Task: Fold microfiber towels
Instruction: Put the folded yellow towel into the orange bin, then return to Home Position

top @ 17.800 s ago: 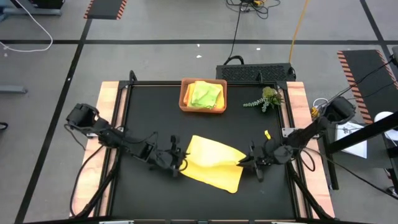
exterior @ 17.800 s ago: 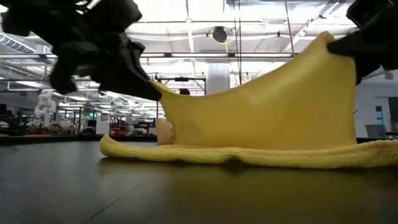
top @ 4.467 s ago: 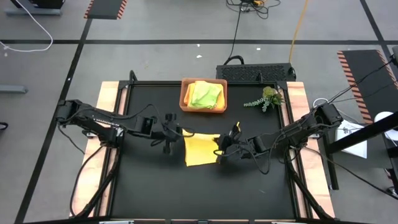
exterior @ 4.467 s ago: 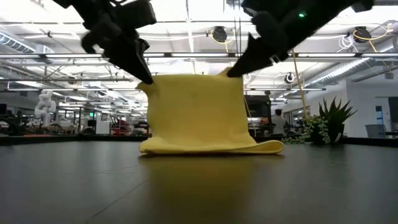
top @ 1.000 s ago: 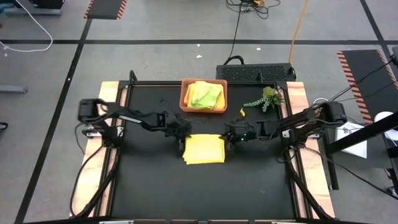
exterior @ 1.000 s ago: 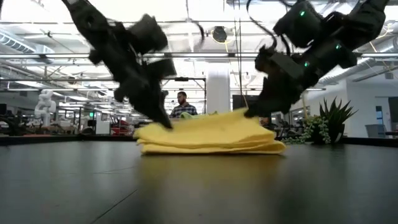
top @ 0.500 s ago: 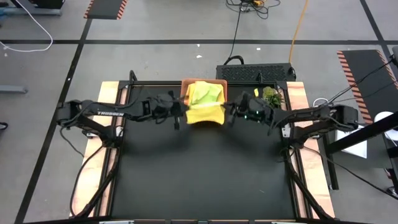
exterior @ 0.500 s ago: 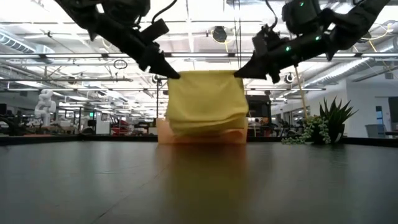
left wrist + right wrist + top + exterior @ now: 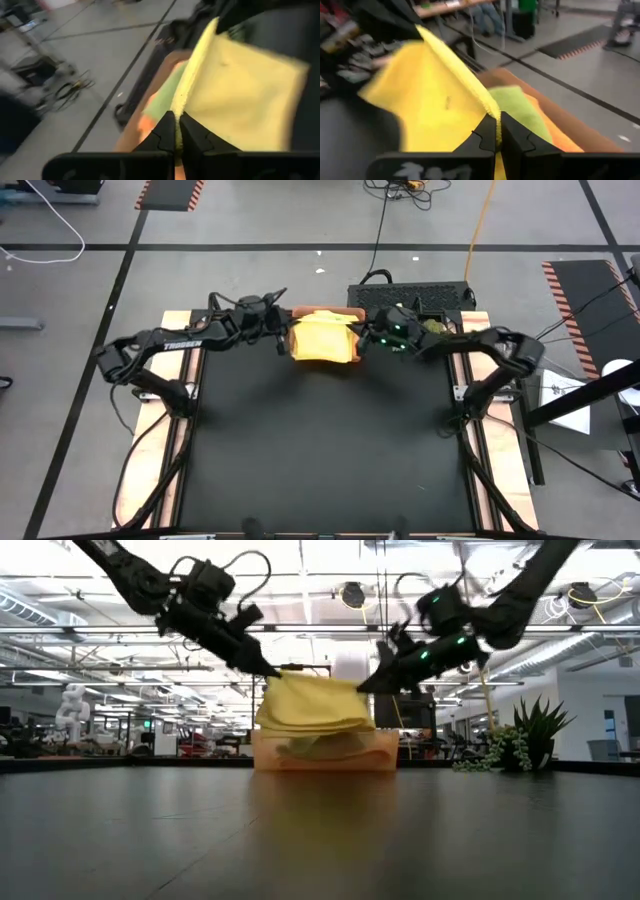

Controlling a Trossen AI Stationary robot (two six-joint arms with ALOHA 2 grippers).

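A folded yellow microfiber towel (image 9: 322, 340) hangs between my two grippers over the orange-brown tray (image 9: 325, 758) at the table's far edge. My left gripper (image 9: 284, 337) is shut on its left side and my right gripper (image 9: 361, 340) on its right side. In the tray lie a lime green towel (image 9: 517, 105) and an orange one (image 9: 144, 123). Seen from the low view, the yellow towel (image 9: 315, 705) hangs down to the tray's rim. Whether it touches the cloths inside, I cannot tell. My left gripper pinches the folded towel's left edge (image 9: 180, 106) between its two fingers, several layers thick. It comes from the table's left, slanting slightly down. The towel hangs clear of the table. My right gripper pinches the towel's right edge (image 9: 489, 107) between its two fingers, coming from the table's right, nearly level. The fold spans taut between the two holds, above the tray.
A small green plant sprig (image 9: 530, 735) stands at the far right, close behind my right arm. A black box (image 9: 410, 295) sits beyond the far edge. The black mat (image 9: 320, 450) stretches bare toward the near edge.
Both grippers, shut on the folded yellow towel, have lifted it off the middle of the table and carried it toward the far edge. The towel has gone from lying flat to hanging between them, and now hangs over the tray.
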